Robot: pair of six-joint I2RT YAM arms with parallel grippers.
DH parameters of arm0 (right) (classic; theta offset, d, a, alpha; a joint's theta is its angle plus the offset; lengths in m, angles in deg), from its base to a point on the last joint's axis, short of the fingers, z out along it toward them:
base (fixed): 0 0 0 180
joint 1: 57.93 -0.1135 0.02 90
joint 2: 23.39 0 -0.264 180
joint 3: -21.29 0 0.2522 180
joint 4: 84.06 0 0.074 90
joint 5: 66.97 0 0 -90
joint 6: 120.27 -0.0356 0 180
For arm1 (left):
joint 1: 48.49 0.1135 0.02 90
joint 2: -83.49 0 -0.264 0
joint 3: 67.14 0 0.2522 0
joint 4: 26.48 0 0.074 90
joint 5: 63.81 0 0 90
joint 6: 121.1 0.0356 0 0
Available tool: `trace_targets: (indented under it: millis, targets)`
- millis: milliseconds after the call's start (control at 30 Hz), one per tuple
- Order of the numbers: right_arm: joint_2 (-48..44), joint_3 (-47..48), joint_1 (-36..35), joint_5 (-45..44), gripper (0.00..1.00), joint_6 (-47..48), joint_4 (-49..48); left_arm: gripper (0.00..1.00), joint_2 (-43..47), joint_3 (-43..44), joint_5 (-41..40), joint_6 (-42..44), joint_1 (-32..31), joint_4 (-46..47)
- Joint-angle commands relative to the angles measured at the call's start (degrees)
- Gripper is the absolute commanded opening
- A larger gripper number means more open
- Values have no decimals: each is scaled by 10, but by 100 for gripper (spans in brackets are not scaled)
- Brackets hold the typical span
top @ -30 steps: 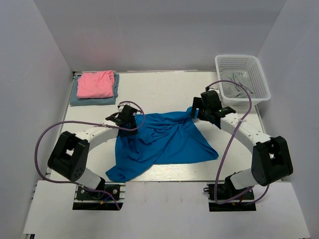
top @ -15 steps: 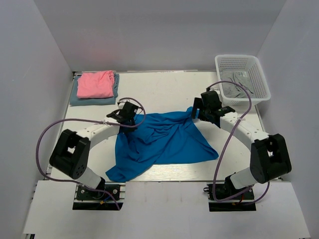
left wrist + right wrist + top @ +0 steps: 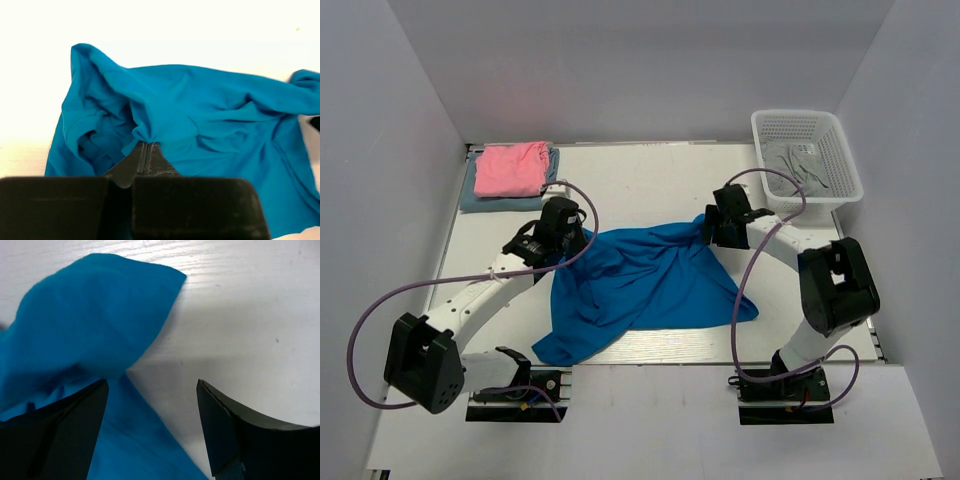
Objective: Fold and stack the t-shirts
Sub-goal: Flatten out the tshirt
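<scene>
Now the left claw has bitten

My left claw (image 3: 146, 145) has just snapped shut on a pinched ridge of the bright blue shirt (image 3: 645, 280), which lies crumpled on the counter (image 3: 640, 180), down and left of the basket (image 3: 845, 160). The right claw (image 3: 151, 385) has slid in over the shirt's basket-side corner, jaws gaping, nothing held. I judge a two-handed spread is close. Count: one blue shirt, one pink shirt (image 3: 512, 168) atop one grey-blue shirt (image 3: 480, 200) far left of the basket, and one basket holding grey cloth (image 3: 795, 165).

A bright blue t-shirt (image 3: 650, 280), a pink t-shirt (image 3: 510, 168) (grey-blue t-shirt (image 3: 495, 204) too).
</scene>
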Motion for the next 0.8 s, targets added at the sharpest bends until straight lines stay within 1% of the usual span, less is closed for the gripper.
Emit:
trace_targets:
  millis: [0,67,233,267,300,367,433,500,533,600,633,767]
  targets:
    - [25,39,2,9,77,-5,-47,0,29,-13,7,7,-1,22]
    - [42,44,0,14,71,-18,-82,0,30,-13,7,7,-1,22]
    - [49,32,2,10,67,-28,-144,0,30,-13,7,7,4,22]
    - [47,27,1,5,60,-32,-148,0,30,-13,7,7,4,22]
    - [48,24,0,-5,56,-31,-152,0,30,-13,7,7,4,22]
    - [46,20,0,-13,50,-37,-158,0,30,-20,7,7,4,22]
    - [45,14,1,-15,46,-34,-186,0,30,-25,13,12,4,34]
    - [45,11,2,2,46,-4,-202,0,30,-25,13,13,4,34]
    - [47,17,-1,17,49,4,-204,0,30,-25,13,13,4,34]
    - [53,21,-2,55,57,57,-205,0,30,-25,13,13,4,34]
    - [52,25,-3,84,58,67,-206,0,30,-25,13,13,4,34]
    - [63,32,1,101,62,89,-211,0,24,-25,13,18,4,34]
